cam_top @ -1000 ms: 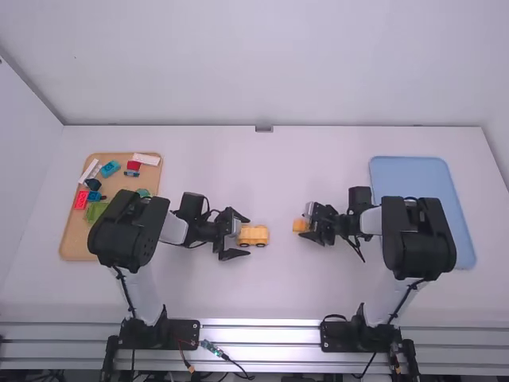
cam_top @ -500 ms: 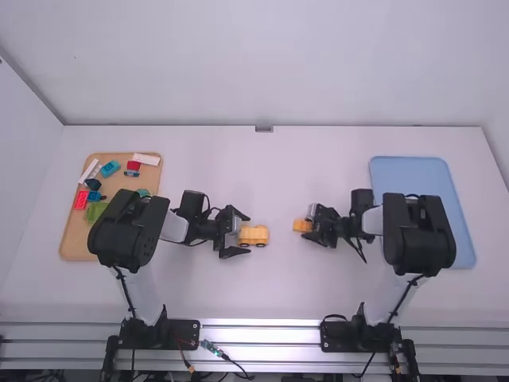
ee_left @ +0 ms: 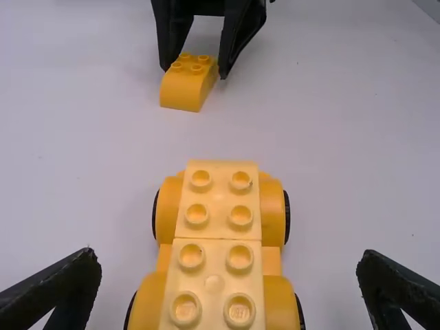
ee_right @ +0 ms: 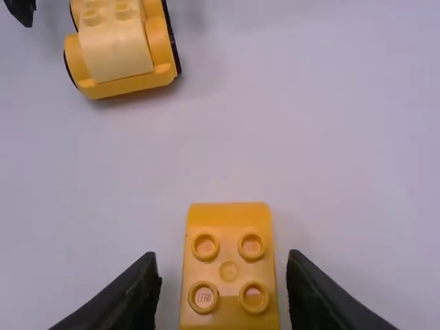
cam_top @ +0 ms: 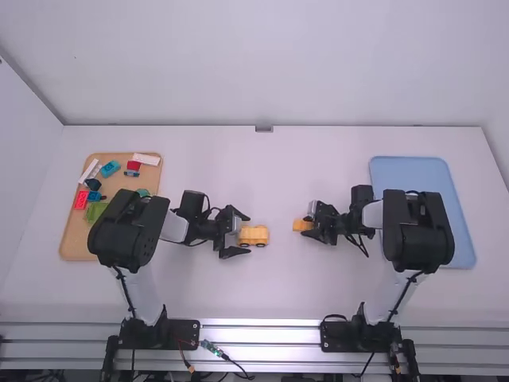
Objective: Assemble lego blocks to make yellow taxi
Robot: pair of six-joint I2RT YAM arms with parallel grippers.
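Left of the table's middle, my left gripper (cam_top: 236, 234) stands open around the near end of the yellow wheeled car (cam_top: 254, 235). In the left wrist view, the car (ee_left: 214, 206) with pale yellow studded blocks on top lies between the wide-apart fingers of the left gripper (ee_left: 229, 265), touching neither. To the right, my right gripper (cam_top: 315, 224) is at a loose yellow curved block (cam_top: 301, 225). In the right wrist view, the right gripper (ee_right: 225, 271) is open, a finger on each side of the block (ee_right: 229, 271), with small gaps. The block rests studs up.
A wooden tray (cam_top: 73, 239) at the left holds red, blue, green and white pieces. A blue tray (cam_top: 413, 169) lies at the right, partly under the right arm. Bare table separates the car from the loose block.
The right arm and its gripper have shifted slightly around the loose block. The left arm and the car have stayed still.
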